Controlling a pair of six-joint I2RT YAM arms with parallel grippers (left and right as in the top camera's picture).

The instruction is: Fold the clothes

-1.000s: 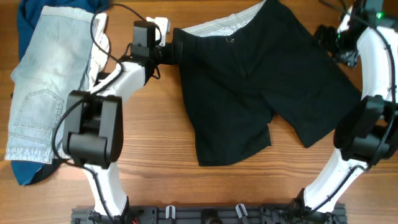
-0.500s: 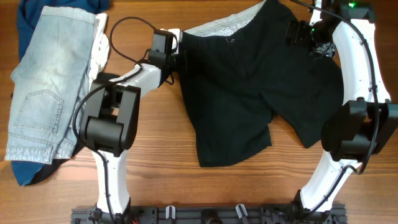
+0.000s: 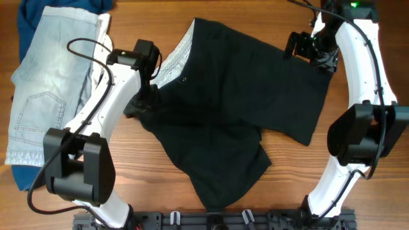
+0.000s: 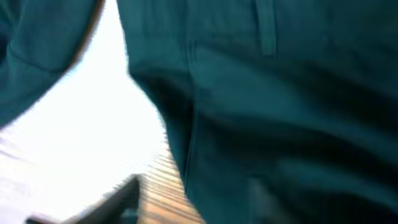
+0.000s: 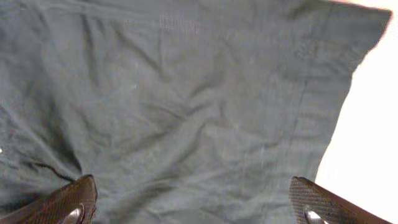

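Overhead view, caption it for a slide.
Left gripper lets go of bunched black shorts; right gripper open over them; denim shorts aside.

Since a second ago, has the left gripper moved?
Yes. Against the still denim shorts, the left gripper has come toward the table's near edge and slightly toward them, dragging a corner of the black shorts with it.

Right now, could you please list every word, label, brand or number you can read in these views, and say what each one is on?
No text can be read in any view.
The black shorts show no print or tag lettering.
The denim shorts show no legible label.
The left wrist view is too blurred to read anything.
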